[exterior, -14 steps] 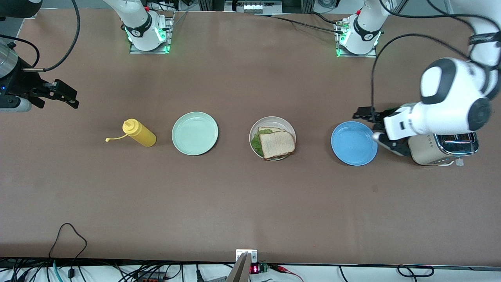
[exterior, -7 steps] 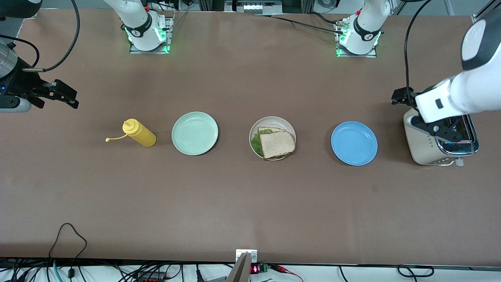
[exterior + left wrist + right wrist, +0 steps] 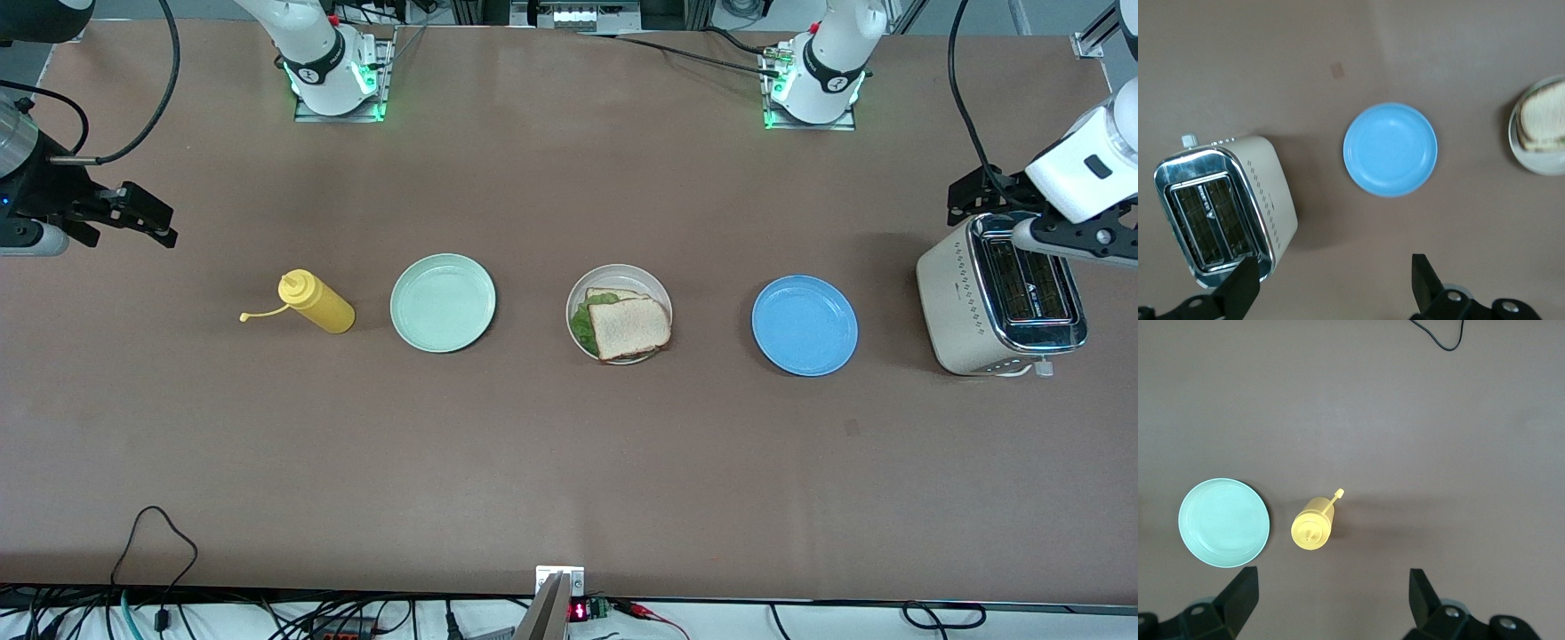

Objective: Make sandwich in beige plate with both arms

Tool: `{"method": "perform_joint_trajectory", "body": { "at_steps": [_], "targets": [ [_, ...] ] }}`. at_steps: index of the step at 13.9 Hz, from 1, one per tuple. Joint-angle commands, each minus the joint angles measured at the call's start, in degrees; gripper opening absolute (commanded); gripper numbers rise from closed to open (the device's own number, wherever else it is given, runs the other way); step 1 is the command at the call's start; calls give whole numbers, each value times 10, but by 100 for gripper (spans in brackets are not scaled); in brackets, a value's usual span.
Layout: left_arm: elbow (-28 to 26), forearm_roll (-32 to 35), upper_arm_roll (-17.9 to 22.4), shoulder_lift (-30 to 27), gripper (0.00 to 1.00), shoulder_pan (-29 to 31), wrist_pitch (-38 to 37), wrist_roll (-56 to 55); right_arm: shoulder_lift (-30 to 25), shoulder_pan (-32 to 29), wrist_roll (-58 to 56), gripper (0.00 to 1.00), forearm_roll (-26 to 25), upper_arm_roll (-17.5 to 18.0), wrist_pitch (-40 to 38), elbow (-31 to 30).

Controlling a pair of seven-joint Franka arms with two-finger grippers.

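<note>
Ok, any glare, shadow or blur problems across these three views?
Front view: even light, sharp, with soft shadows beside the toaster and plates, and green glow at the arm bases. Left wrist view: the sandwich at the frame's edge looks smeared, and the toaster's chrome top reflects light. Right wrist view: the mustard bottle casts a long soft shadow.

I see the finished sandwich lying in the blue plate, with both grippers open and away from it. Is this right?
Not quite: the sandwich lies in the beige plate, not the blue plate, which holds nothing, as the front view shows. The rest stands: the left gripper is open over the toaster, and the right gripper is open at the right arm's end of the table.
</note>
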Motion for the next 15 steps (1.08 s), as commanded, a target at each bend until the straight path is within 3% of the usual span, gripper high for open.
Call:
{"method": "perform_joint_trajectory", "body": {
  "at_steps": [1,15],
  "targets": [
    [-59,-12,12,-43,100,-11,34,-17,-4,-8,4,100,3,5,-5,7],
    [-38,-45,4,-39,100,-7,9,-22,-12,-11,-2,100,18,0,-3,-1]
  ]
}}
